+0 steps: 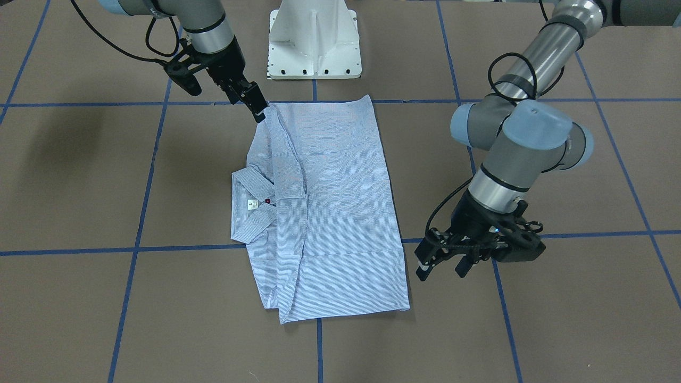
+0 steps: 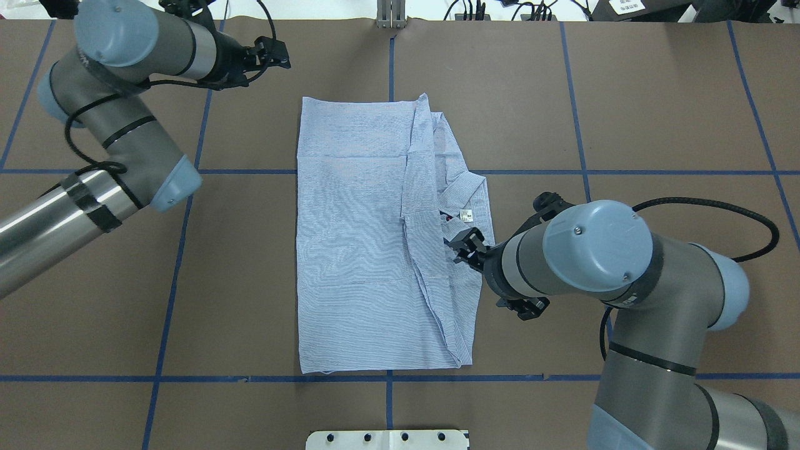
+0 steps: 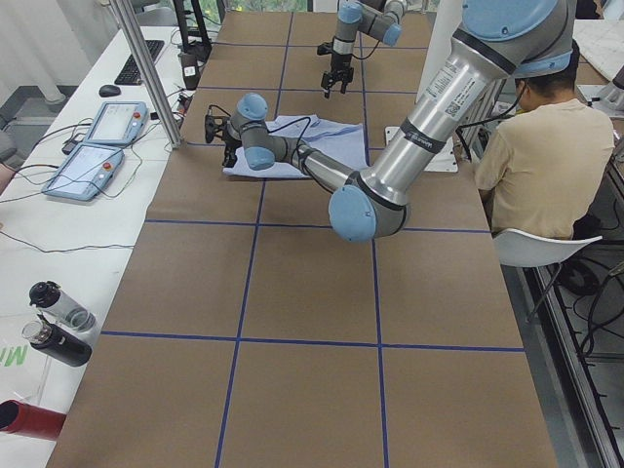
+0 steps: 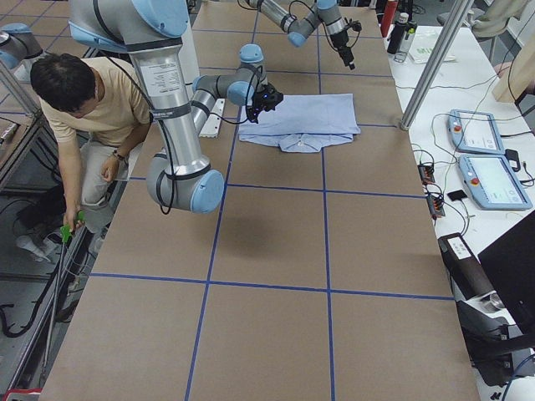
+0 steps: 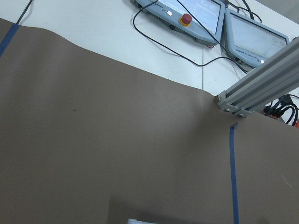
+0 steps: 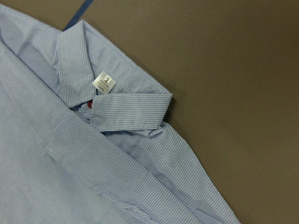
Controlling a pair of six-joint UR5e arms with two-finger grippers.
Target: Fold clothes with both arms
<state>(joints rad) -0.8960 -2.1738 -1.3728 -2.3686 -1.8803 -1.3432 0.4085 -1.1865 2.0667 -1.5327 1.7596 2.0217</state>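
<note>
Ok, status from my end. The shirt (image 2: pixel 356 250) lies flat mid-surface (image 2: pixel 656 125), folded into a long rectangle. In the overhead view its long axis runs 12 to 6, and a lengthwise fold edge sits a bit toward 3 o'clock of centre.

The collar (image 6: pixel 131 109) pokes out on the 3 o'clock side, wings spread. The white label (image 6: pixel 103 84) reads "2", and a dark red button (image 1: pixel 267 201) sits just beside it.

Left pincer (image 1: pixel 442 270) has its fingers spread with nothing between them. In the front-facing view it hangs off the cloth at about 4 o'clock of the shirt, near the hem edge but not touching. Its wrist camera sees bare brown surface, a blue tape line (image 5: pixel 232 172), an aluminium post (image 5: pixel 261 84) and two pendants (image 5: pixel 187 14).

Right pincer (image 1: pixel 258 110) hangs over the collar-side half of the shirt. In the front-facing view its tip overlaps the shirt's 11 o'clock corner. Overhead it shows at the shirt's 3 o'clock edge, just toward 6 o'clock of the collar. It is spread, but I see it edge-on, so I cannot tell whether it touches the cloth. Its wrist camera looks down on the collar.

The white pedestal (image 1: pixel 314 42) is at 12 o'clock in the front-facing view. A seated person (image 3: pixel 546 166) is beside the surface on the robot's side.
</note>
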